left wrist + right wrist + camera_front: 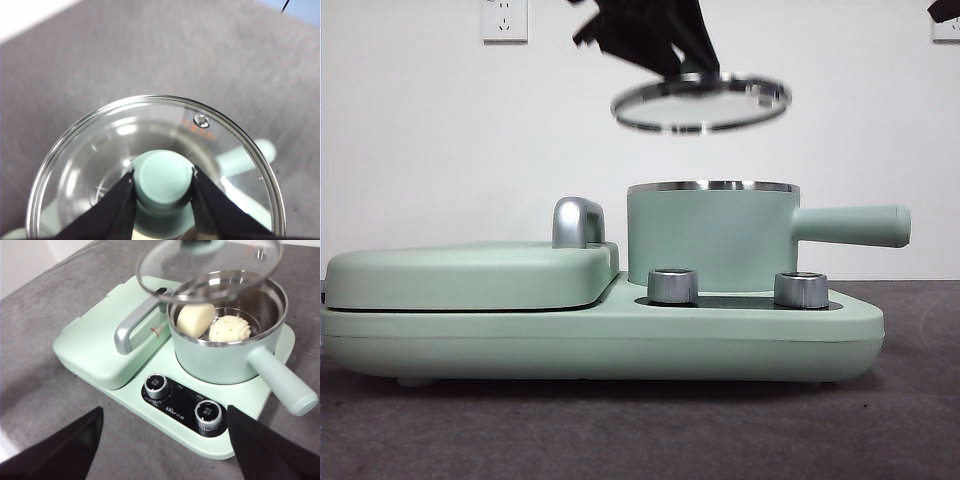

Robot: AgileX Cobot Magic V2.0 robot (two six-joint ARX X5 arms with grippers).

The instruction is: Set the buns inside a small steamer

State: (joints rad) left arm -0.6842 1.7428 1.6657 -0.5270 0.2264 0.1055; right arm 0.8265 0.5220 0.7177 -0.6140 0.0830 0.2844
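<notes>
The small steamer [710, 235] is a mint green pot with a steel rim and a straight side handle, standing on the right half of the appliance. Its glass lid [700, 102] hangs tilted a short way above it. My left gripper [163, 172] is shut on the lid's green knob [164, 182] and shows from above in the front view [665, 50]. Inside the steamer [225, 357] lie both buns: the smooth one [195, 319] leans on the wall beside the ribbed, cream-coloured one [229, 329]. My right gripper [165, 410] is open, well back from the pot, holding nothing.
The flat mint griddle cover [470, 275] with its chrome handle [577, 220] fills the appliance's left half. Two silver knobs [672, 285] sit on the front panel. The steamer's handle [850, 226] juts right. A black arm tip [945, 10] shows at the top right corner.
</notes>
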